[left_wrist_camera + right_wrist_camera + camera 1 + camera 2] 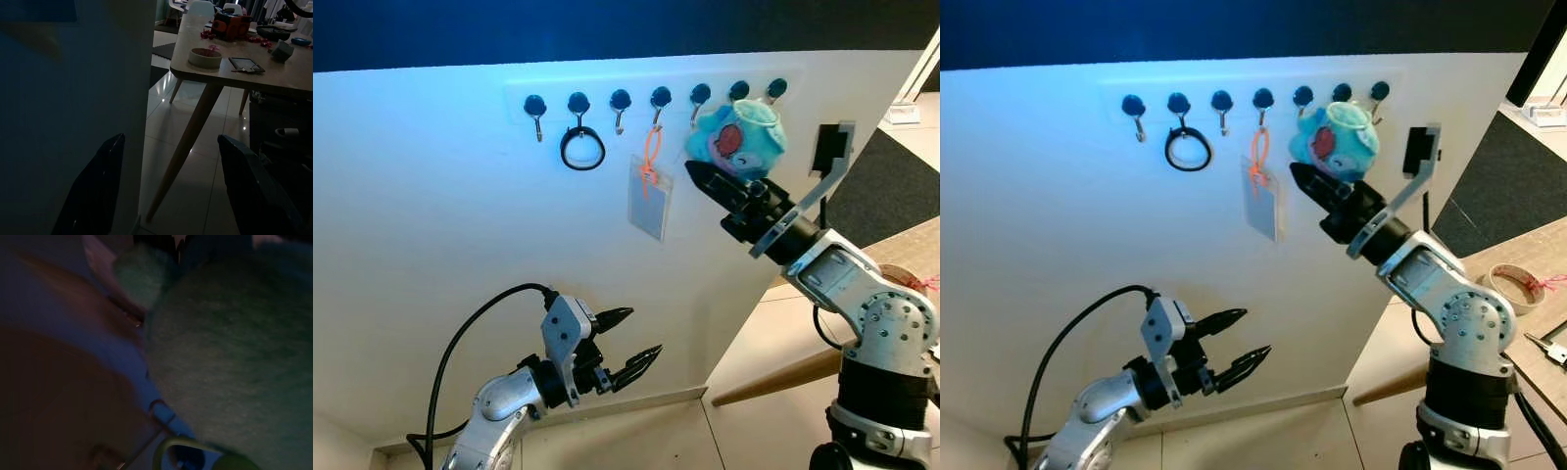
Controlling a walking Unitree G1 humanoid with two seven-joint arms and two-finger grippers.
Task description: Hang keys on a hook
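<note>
Behind plush toy (739, 137), hooks (738, 91) hidden.

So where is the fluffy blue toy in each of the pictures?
Left eye view: the blue plush toy is upper right, on the white wall just above the right gripper.
Right eye view: the toy is upper middle, again above that gripper.
Left wrist view: it is not in this picture.
Right wrist view: the big dim fuzzy shape looks like the toy, very close.
Shared landmark: the row of hooks.
</note>
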